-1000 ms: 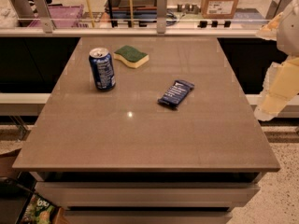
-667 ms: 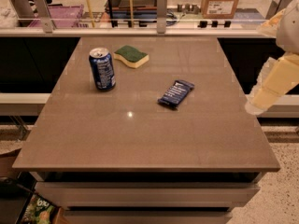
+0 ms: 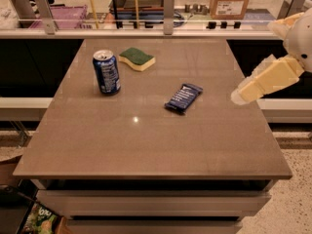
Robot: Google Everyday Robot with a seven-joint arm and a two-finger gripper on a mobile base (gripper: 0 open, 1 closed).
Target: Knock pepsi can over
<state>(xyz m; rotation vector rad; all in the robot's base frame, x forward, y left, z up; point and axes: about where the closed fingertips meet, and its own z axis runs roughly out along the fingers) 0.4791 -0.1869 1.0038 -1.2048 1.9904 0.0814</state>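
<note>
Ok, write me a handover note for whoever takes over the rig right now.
End effector: at the table's right edge, far from the can and touching none of the items.
Can: upright at the table's far left, with the sponge just to its right and behind it.
Snack bar: flat near the table's middle, between the end effector and the can.
Done: nothing that shows; the can has not been knocked over.
Left: reach across to the left, probably passing above or behind the snack bar, and push the can over.
</note>
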